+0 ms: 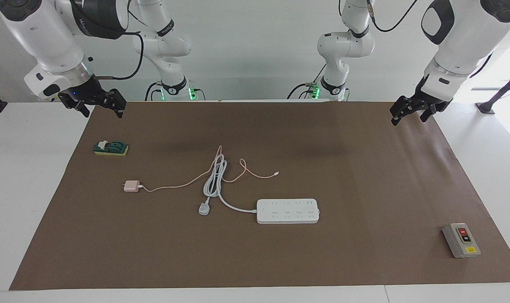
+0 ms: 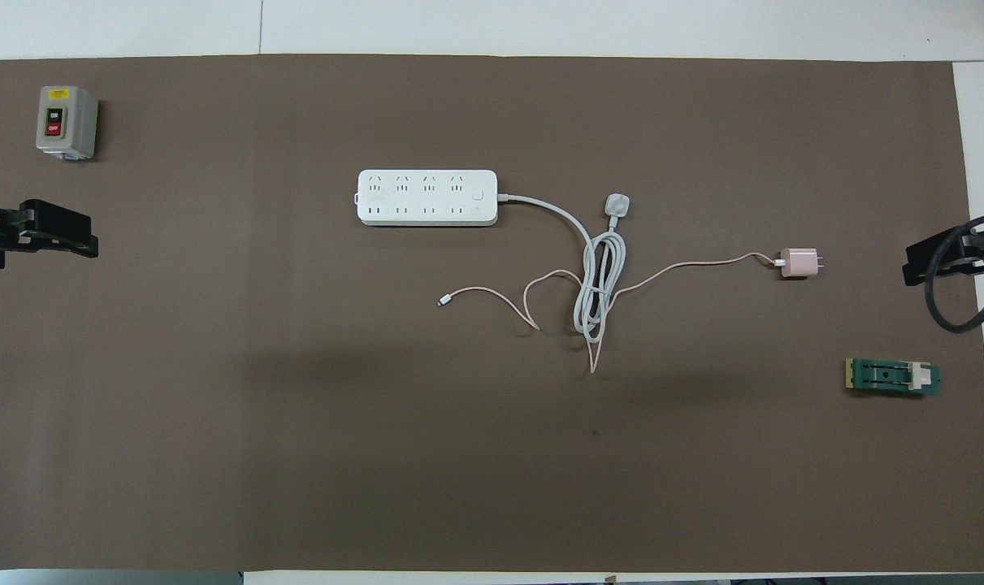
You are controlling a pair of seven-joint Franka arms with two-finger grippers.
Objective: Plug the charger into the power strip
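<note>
You haven't started: both grippers, left gripper (image 1: 408, 112) and right gripper (image 1: 98, 103), hang spread wide, so first grasp the charger (image 1: 132, 186), lying well apart from the power strip (image 1: 287, 211).

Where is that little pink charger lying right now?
The charger lies flat on the brown mat, toward the right arm's end of the table, with the green block nearer the robots and its pink cable trailing toward the power strip.
</note>
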